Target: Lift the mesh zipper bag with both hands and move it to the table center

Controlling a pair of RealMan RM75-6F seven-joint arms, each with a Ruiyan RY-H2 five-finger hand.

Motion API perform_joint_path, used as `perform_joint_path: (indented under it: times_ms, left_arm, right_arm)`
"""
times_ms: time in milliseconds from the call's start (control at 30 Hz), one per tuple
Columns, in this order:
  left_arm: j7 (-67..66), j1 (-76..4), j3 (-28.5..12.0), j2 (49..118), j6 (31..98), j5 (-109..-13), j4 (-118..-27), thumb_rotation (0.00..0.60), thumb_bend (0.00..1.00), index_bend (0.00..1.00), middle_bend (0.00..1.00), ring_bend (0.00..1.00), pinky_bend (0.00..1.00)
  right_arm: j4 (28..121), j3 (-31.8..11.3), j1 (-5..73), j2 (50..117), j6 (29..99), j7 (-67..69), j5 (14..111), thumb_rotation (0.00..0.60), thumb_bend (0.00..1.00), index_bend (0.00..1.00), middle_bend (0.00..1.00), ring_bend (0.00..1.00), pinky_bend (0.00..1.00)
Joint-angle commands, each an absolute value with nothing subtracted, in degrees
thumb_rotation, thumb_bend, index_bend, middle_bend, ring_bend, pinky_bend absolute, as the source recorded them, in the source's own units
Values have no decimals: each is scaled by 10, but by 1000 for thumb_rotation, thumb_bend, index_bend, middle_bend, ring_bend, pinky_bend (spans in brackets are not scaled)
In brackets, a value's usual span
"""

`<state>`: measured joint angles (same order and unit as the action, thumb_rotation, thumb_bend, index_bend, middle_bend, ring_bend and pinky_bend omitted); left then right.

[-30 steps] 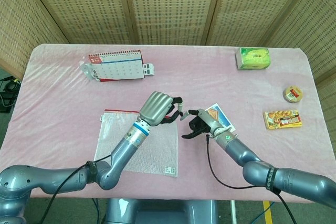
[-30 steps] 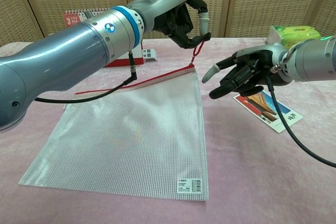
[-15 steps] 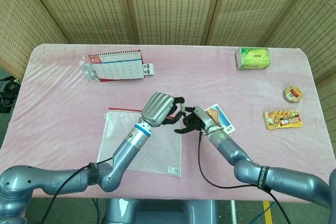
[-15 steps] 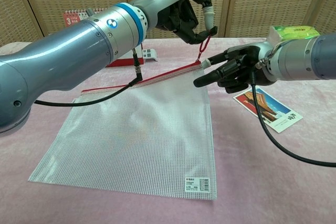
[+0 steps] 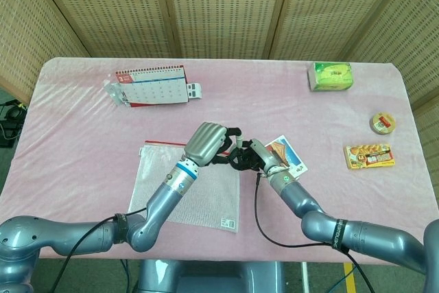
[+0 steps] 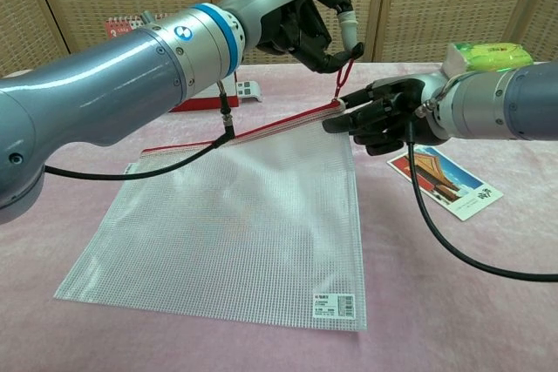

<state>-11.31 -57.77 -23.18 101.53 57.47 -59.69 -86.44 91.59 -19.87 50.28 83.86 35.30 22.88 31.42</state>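
The mesh zipper bag (image 6: 227,224) is a clear mesh sheet with a red zipper edge, lying on the pink table, left of centre (image 5: 195,190). Its far right corner is lifted off the cloth. My left hand (image 6: 301,19) (image 5: 206,143) pinches the red pull cord (image 6: 347,65) above that corner. My right hand (image 6: 388,115) (image 5: 252,157) reaches in from the right. Its fingertips (image 6: 333,125) lie above and below the raised corner. I cannot make out whether they pinch it.
A postcard (image 6: 445,179) (image 5: 288,157) lies just right of my right hand. A desk calendar (image 5: 154,86) stands at the back left and a green packet (image 5: 331,76) at the back right. A round tin (image 5: 383,123) and a snack packet (image 5: 370,156) sit by the right edge.
My left hand has drawn the bag rightward by the pull cord. My right hand moved left from beside the postcard, and its fingers came onto the bag's raised corner.
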Motion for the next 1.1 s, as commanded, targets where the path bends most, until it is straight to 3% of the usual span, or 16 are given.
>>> perform_joint_path:
  times_ms: [33, 200, 533, 1100]
  left_arm:
    - [-110, -577, -232, 1013, 573, -595, -868, 600, 570, 809, 978, 953, 1000]
    - [-105, -577, -232, 1010, 571, -593, -870, 600, 570, 815, 978, 953, 1000]
    - [-76, -567, -235, 999, 557, -566, -853, 600, 637, 852, 978, 953, 1000]
    - [-35, -540, -229, 952, 519, -528, -820, 600, 639, 857, 978, 953, 1000]
  right_arm:
    - [916, -202, 500, 840, 355, 230, 316, 600, 665, 647, 947, 925, 1000]
    - [917, -205, 496, 840, 352, 232, 318, 600, 704, 696, 952, 928, 1000]
    - [941, -229, 463, 822, 347, 262, 355, 600, 722, 702, 956, 929, 1000]
    - [968, -283, 409, 784, 306, 344, 429, 600, 747, 709, 962, 933, 1000]
